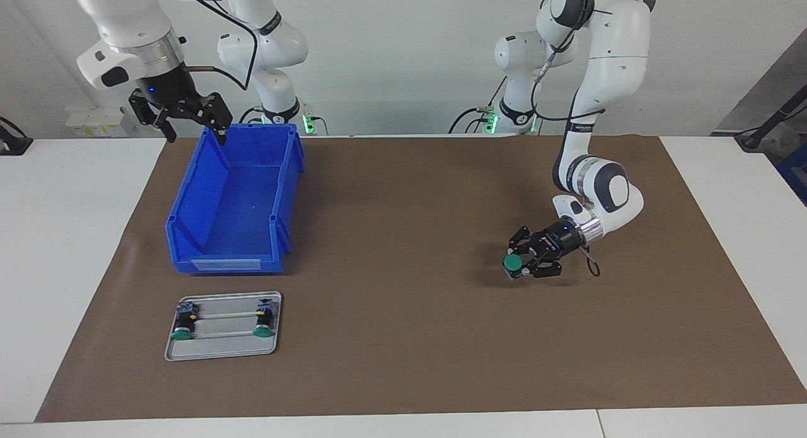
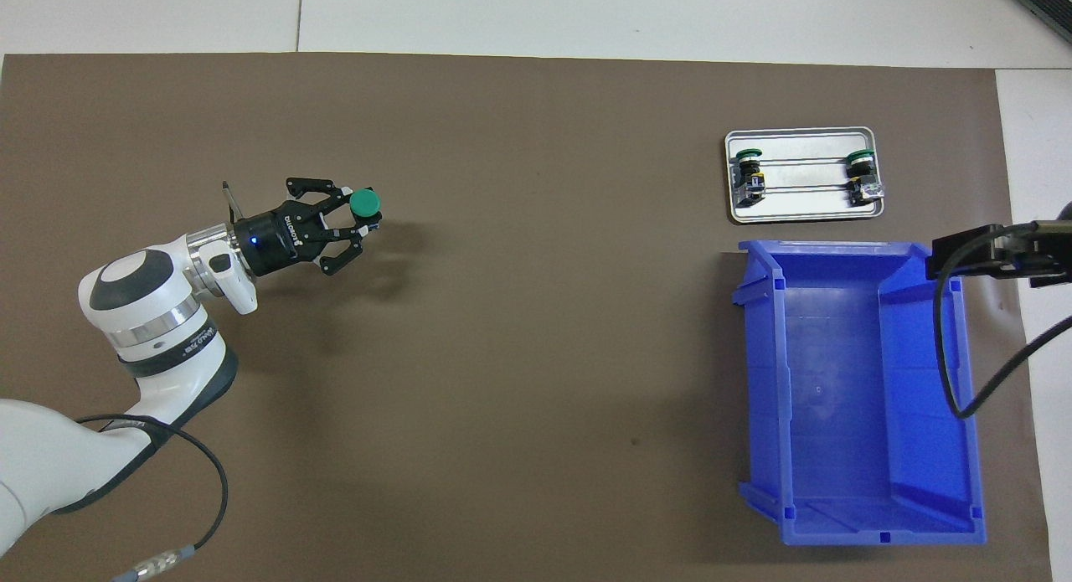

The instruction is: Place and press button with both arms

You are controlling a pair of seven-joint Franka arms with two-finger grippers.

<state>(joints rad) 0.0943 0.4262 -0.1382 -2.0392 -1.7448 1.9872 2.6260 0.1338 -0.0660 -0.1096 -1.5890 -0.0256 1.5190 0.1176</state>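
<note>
A: How was the worktop (image 1: 75, 249) laid out?

B: It was covered by a brown mat (image 1: 403, 337), with white margins left at the ends and a broad bare stretch kept in the middle.

A: Where was the button (image 1: 514, 263) found?

B: It was pinched in the left gripper (image 1: 521, 259), held low over the mat toward the left arm's end, green cap turned up.

A: And the right gripper (image 1: 192, 124)?

B: It was held high over the tray-side end of a blue bin (image 1: 234, 211), fingers spread.

A: What else was noted?

B: A metal tray (image 1: 222, 350) was set just beside the bin, farther from the robots; two more green-capped buttons (image 1: 183, 325) were carried on it. Nothing was seen between the grippers.
</note>
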